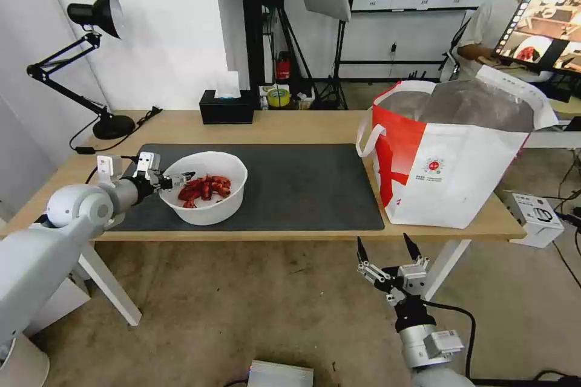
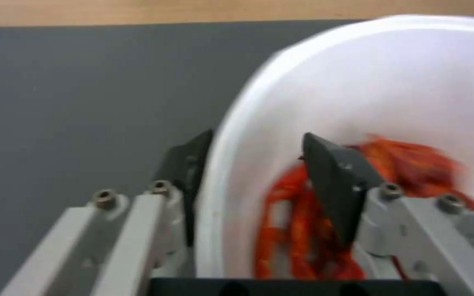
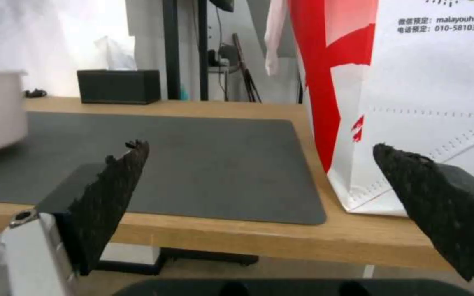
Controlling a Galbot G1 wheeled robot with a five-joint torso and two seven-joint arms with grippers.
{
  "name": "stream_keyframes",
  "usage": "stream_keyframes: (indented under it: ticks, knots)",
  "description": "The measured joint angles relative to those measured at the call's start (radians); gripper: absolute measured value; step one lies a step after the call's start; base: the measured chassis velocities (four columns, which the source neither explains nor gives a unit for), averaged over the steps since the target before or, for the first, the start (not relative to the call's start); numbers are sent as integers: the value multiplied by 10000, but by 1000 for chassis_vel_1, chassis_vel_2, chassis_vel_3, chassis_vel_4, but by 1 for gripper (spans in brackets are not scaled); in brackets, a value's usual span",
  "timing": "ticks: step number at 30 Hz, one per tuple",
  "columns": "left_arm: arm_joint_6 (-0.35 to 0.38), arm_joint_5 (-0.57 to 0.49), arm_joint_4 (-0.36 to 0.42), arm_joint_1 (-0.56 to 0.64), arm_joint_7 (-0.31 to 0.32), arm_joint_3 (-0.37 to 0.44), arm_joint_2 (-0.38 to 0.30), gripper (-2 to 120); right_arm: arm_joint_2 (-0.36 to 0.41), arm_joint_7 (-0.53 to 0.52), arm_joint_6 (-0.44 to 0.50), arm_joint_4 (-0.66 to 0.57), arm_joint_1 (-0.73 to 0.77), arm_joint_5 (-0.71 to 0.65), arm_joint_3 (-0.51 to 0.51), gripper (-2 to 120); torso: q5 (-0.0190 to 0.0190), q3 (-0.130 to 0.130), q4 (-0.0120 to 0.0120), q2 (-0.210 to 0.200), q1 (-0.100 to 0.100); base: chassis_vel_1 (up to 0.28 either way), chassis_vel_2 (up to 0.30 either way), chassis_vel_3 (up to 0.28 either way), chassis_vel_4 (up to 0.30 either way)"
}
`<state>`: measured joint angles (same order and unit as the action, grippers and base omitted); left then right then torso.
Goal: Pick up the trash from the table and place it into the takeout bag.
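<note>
Here, left gripper [image 1: 179, 179] is at the near-left rim of the white bowl [image 1: 209, 201] of red shells [image 1: 204, 187], which sits on the left part of the dark grey mat [image 1: 302, 184] on the table [image 1: 290, 127]. In the left wrist view its fingers [image 2: 335, 181] straddle the bowl wall, one inside, one outside; clamped or just around it, cannot tell. Right gripper [image 1: 388, 254] is held in front of the front table edge, jaws spread wide, empty. Takeout bag [image 1: 448, 157] stands upright at the table's right end, mouth open. Black tissue box [image 1: 227, 106] at the back edge.
</note>
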<state>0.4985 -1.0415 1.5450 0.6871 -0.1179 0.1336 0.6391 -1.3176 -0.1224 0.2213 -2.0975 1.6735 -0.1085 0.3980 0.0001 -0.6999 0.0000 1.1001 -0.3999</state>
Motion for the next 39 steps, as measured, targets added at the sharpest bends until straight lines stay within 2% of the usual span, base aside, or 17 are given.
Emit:
stream_keyframes:
  ticks: [5,6,7,10,12,16,19,28,31,39]
  knots:
    - [0,5,29,40,-17,19,4,27,0,0,0,0,0,0,0,100,1,0,0,0,0,0,0,0,0]
    - [-15,5,70,96,-32,68,3,19,0,0,0,0,-1,0,0,100,1,0,0,0,0,0,0,0,0]
    - [-15,5,70,96,-32,68,3,19,0,0,0,0,-1,0,0,100,1,0,0,0,0,0,0,0,0]
    - [-23,3,180,218,-83,171,-16,5,0,0,1,0,-1,0,0,100,0,0,0,0,0,0,0,0,0]
    - [-23,-1,216,243,-101,194,-28,1,0,0,0,0,-1,0,0,100,-1,0,0,0,0,0,0,0,0]
    - [-21,-74,336,316,-133,261,-71,0,0,0,0,0,0,0,0,100,-2,0,-1,-1,0,0,0,0,0]
    - [75,-787,721,595,-71,519,-144,0,0,0,0,0,0,0,0,100,-2,0,-1,-1,0,0,0,0,0]
    - [171,-1587,1415,1199,245,1031,-231,0,0,0,0,0,0,0,0,100,-2,0,-1,-1,-1,0,0,0,0]
    - [205,-2052,2098,1760,408,1533,-265,0,0,0,1,0,0,0,0,100,-1,0,1,-1,0,0,0,0,0]
    - [228,-2898,2946,1684,888,1536,-162,0,0,0,0,0,0,0,0,100,1,0,0,-1,-1,0,0,0,0]
